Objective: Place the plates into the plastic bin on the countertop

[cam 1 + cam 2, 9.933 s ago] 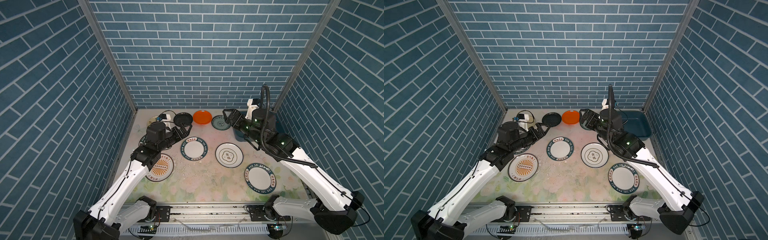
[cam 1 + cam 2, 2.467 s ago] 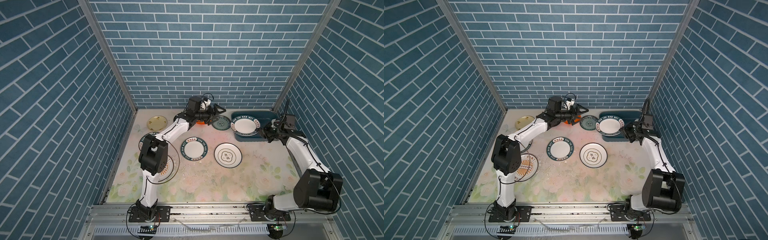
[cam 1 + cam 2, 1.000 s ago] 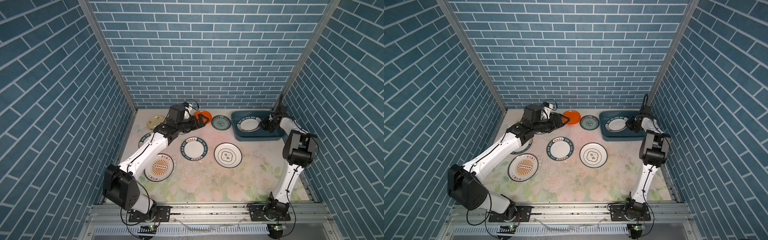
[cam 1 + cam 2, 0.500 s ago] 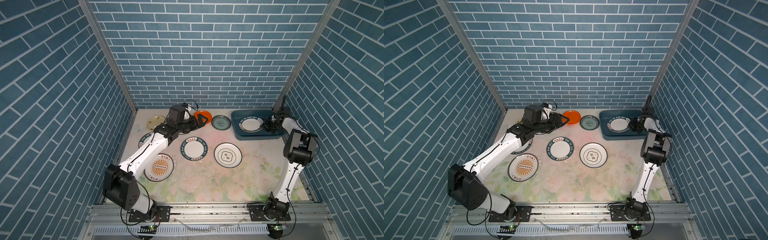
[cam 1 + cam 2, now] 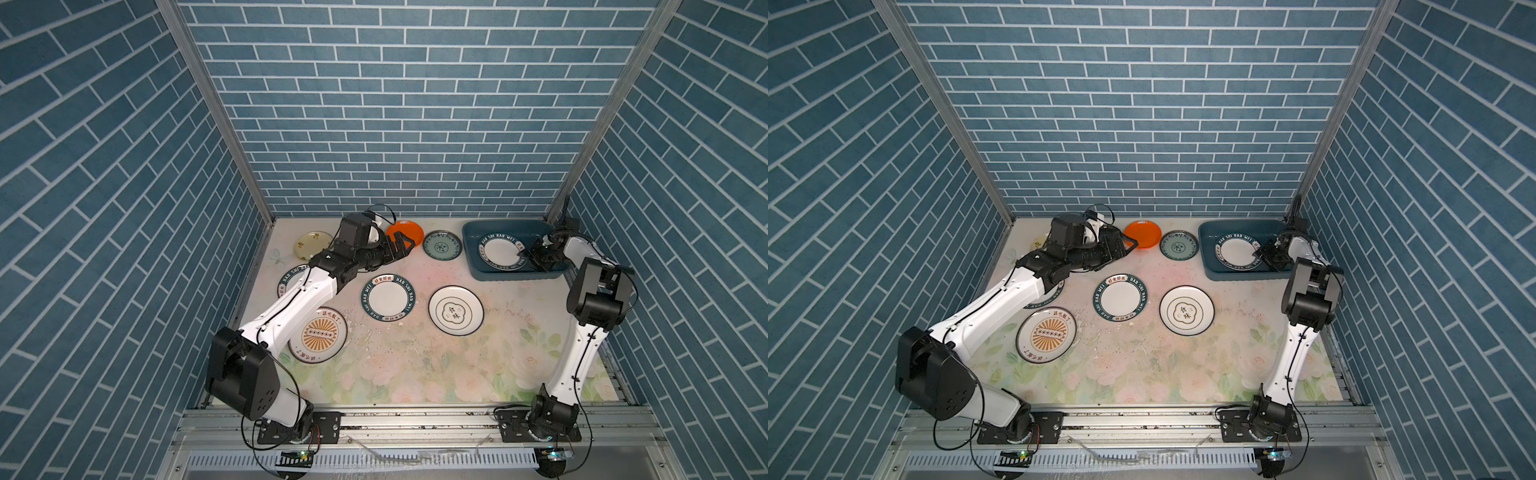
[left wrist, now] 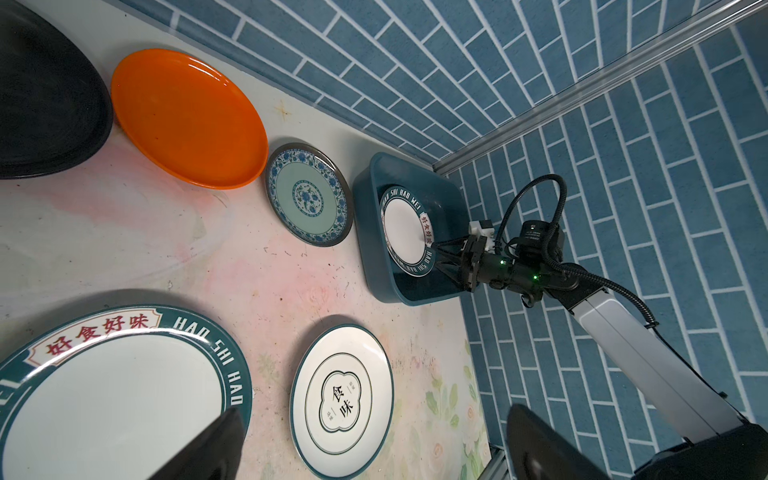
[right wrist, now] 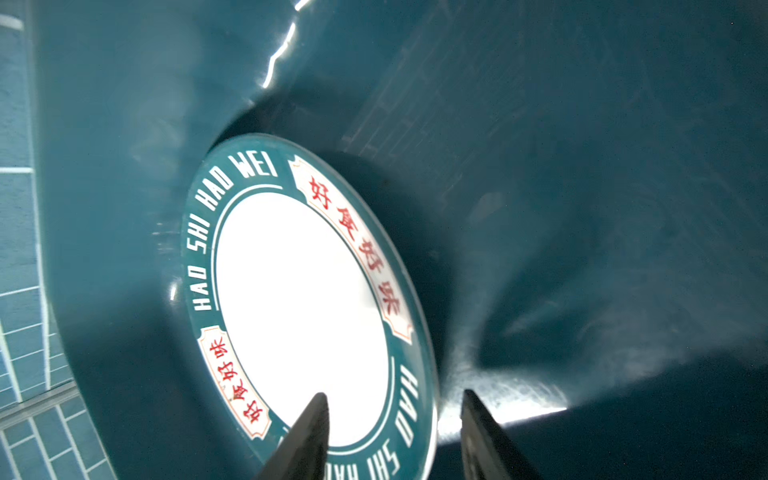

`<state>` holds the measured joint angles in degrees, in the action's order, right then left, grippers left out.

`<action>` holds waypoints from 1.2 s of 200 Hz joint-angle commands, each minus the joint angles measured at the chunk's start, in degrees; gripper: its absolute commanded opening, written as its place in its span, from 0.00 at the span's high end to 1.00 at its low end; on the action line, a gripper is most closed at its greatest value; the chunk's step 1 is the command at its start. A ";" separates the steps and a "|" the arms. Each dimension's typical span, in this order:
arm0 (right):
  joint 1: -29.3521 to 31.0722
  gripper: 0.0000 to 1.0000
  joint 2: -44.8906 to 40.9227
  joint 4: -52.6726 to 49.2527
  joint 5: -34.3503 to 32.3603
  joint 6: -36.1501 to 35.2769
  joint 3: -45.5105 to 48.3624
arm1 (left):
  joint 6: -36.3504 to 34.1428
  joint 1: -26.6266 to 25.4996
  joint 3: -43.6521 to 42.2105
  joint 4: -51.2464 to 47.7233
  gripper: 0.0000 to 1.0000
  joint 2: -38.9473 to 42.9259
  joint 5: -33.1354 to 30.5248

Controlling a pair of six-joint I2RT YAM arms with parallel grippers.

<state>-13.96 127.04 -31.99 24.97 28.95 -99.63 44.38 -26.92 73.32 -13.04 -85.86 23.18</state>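
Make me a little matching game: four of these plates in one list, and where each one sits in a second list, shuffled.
Plates
1. orange plate
2. teal-patterned plate
3. sunburst plate
4. lettered plate nearest the right gripper

Places
A. inside the plastic bin
B. on the countertop, between the orange plate and the bin
C. closest to the front edge, partly hidden by the left arm
D. by the back wall, just ahead of the open left gripper

Pairs: 1-D, 2-B, 3-C, 4-A
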 commanded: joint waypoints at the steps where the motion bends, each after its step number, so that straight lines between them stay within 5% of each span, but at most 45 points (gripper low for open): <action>1: -0.04 0.42 -6.23 0.16 1.43 -2.78 0.90 | -0.13 -0.09 -1.03 0.12 0.00 0.21 0.02; 106: 7.47 0.35 -31.80 -6.66 0.40 -6.02 8.10 | 1.55 -3.67 -6.48 4.55 0.01 -8.81 6.05; 157: 15.04 0.16 -46.69 -4.26 0.38 -0.07 21.80 | 5.12 -6.34 -10.55 10.25 0.04 -13.72 8.44; 240: 18.70 0.17 -56.29 -7.84 2.10 3.41 36.12 | 8.00 -10.30 -11.54 16.50 0.11 -21.26 11.10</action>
<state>3.95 71.26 -36.56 25.82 31.22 -67.61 51.77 -36.10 60.97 1.04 -105.41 33.17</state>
